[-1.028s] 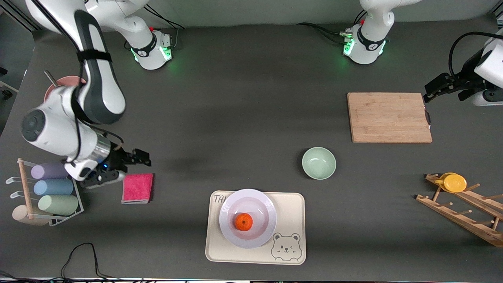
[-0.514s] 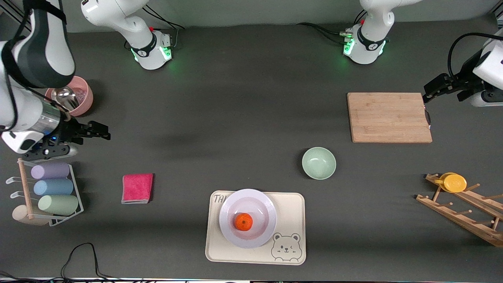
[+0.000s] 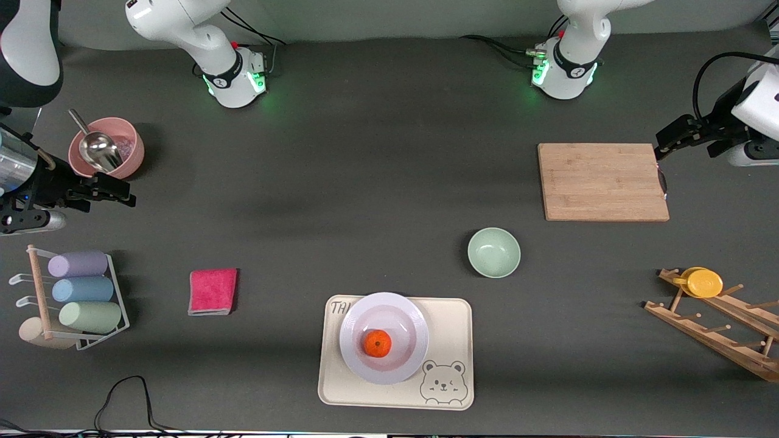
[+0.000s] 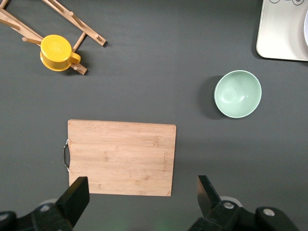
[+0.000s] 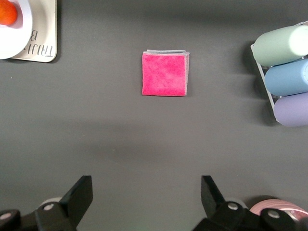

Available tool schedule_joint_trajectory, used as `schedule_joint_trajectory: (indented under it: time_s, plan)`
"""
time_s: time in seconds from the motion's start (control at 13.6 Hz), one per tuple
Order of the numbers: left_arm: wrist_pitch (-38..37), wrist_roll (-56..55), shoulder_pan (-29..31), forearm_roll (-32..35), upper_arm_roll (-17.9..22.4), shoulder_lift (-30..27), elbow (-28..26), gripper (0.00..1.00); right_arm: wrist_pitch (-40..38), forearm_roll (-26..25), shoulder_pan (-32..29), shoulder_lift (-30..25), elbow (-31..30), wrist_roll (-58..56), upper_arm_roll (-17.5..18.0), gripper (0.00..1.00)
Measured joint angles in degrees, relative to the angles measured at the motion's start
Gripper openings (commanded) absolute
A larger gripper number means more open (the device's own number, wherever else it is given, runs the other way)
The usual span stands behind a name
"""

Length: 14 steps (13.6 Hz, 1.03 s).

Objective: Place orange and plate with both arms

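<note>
The orange [image 3: 377,343] rests in the plate [image 3: 384,307] on the tray [image 3: 447,325], near the front camera. Placement appears complete. Right gripper [image 3: 115,190] hovers beside the pink bowl [image 3: 131,145], left gripper [image 3: 666,143] at the cutting board [image 3: 602,181]; both 2-finger tools spread, empty. Next: park.

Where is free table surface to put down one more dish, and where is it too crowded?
Free: the wide dark stretch between the pink cloth, green bowl and cutting board. Crowded: the tray holds the plate with the orange; the cup rack and the wooden rack fill the table ends.
</note>
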Motion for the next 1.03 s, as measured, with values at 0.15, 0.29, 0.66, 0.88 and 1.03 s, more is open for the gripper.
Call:
schedule_joint_trajectory:
  time_s: [0.15, 0.29, 0.66, 0.88, 1.03]
  plan:
    - [0.10, -0.01, 0.00, 0.06, 0.00, 0.08, 0.00, 1.00, -0.37, 0.00, 0.21, -0.04, -0.01, 0.16, 0.10, 1.00]
    - [0.13, -0.01, 0.00, 0.07, 0.00, 0.10, 0.00, 1.00, -0.99, 0.00, 0.10, -0.43, -0.16, 0.17, 0.24, 1.00]
    - [0.14, -0.01, 0.00, 0.08, 0.00, 0.11, 0.00, 1.00, -1.30, -0.04, -15.41, -3.43, -3.27, 0.23, 16.74, 1.00]
    - [0.18, -0.01, 0.00, 0.08, 0.01, 0.15, 0.00, 1.00, -1.35, -0.11, -31.56, -6.19, -5.14, 0.27, 33.68, 1.00]
    - [0.18, -0.01, 0.00, 0.09, 0.01, 0.22, 0.00, 1.00, -1.35, -0.26, -33.05, -7.55, -5.87, 0.32, 35.62, 1.00]
